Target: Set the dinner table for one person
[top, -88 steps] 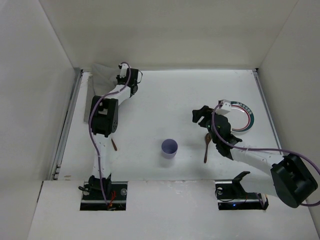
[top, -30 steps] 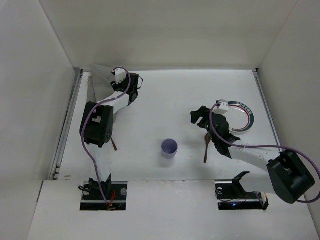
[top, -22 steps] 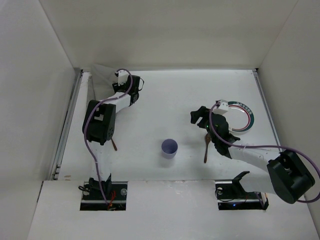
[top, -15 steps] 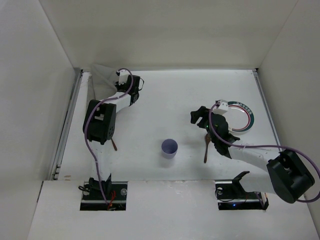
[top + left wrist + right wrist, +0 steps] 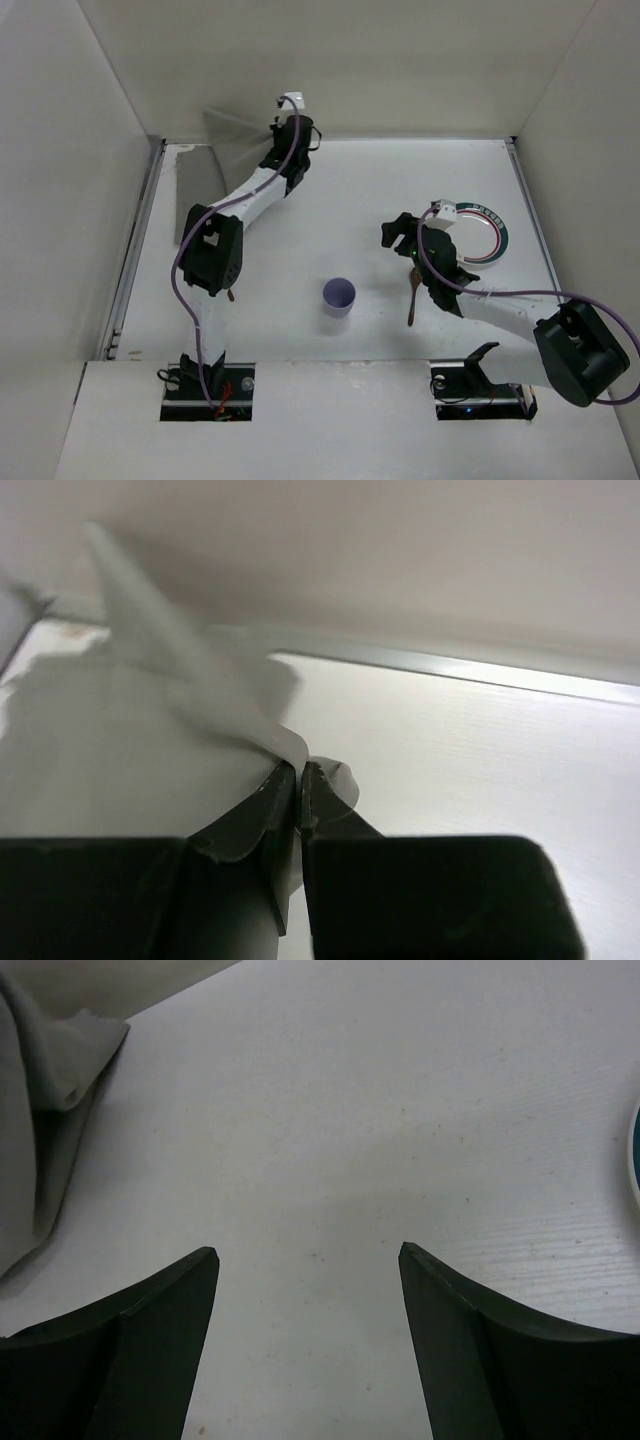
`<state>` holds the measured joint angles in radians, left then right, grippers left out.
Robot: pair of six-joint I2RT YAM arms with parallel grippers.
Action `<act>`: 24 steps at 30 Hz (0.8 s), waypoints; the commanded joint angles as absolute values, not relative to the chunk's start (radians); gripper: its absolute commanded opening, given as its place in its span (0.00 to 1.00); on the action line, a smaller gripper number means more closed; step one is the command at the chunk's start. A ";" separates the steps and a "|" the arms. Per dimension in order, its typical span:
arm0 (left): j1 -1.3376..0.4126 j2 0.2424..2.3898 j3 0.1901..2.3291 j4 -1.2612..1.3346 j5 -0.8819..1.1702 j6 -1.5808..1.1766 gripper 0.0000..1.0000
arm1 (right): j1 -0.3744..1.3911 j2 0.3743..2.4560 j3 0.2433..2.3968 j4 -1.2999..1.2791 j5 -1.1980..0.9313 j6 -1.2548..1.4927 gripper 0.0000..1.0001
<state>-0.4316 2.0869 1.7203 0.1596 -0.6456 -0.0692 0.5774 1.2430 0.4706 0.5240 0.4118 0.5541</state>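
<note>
The left gripper (image 5: 300, 775) pinches an edge of the grey rectangular cloth placemat (image 5: 110, 730), raised likely for dragging inward, while the right gripper (image 5: 308, 1248) hovers spread.

The thin grey cloth placemat (image 5: 150, 730) blurred beyond the left pincer (image 5: 298, 772). Right of the right pincer (image 5: 307, 1250), the teal-rimmed white plate (image 5: 637, 1155) was cropped.

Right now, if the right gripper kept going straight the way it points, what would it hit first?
Probably bare dinner table: the open right gripper faces plain surface, with the grey placemat off to one side. Depth is unclear.
</note>
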 commanded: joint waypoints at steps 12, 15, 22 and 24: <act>-0.740 2.029 1.493 0.540 -0.114 0.034 0.05 | 0.551 1.083 0.414 0.551 0.592 0.624 0.67; -0.754 2.019 1.459 0.551 -0.084 0.008 0.06 | 0.539 1.097 0.413 0.542 0.591 0.649 0.58; -0.774 1.893 1.362 0.575 -0.216 -0.116 0.44 | 0.528 1.180 0.460 0.495 0.552 0.657 0.60; -0.777 1.824 1.300 0.566 -0.288 -0.167 0.52 | 0.531 1.204 0.469 0.502 0.538 0.663 0.69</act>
<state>-0.7673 1.9968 1.3472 0.4892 -0.1833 -0.0811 0.5358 1.1797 0.4240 0.4953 0.5545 0.6495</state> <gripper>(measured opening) 0.499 0.662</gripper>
